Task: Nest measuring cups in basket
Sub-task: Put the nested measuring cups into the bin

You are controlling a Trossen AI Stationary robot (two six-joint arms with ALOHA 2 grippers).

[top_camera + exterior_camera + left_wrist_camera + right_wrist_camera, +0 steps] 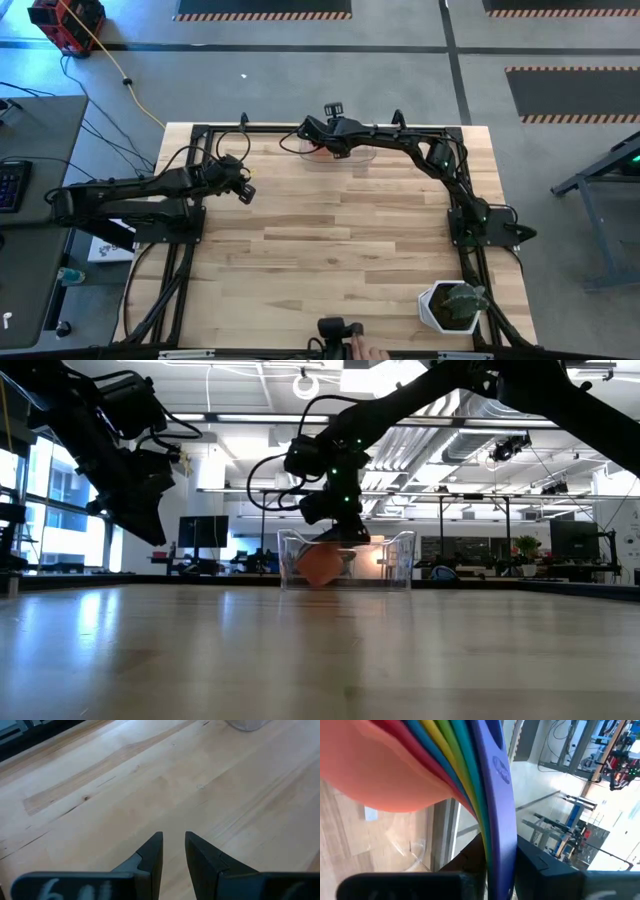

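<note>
Pale wooden plank counter [330, 240] under a bright open workshop; the right pincer [497, 870] grips the nested stack of coloured plastic measuring cups [435, 765] by upright handles inside the clear plastic rectangular basket [400, 565] at the far edge; the left pincer [174, 852] hovers narrow, apart.

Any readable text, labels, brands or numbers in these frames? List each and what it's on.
Nothing legible.
purple measuring cup, embossed mark on its handle: too blurred to read.
left end effector, pale characters on its body: too blurred to read.
floor hazard stripes: striped marking only, no words.
</note>
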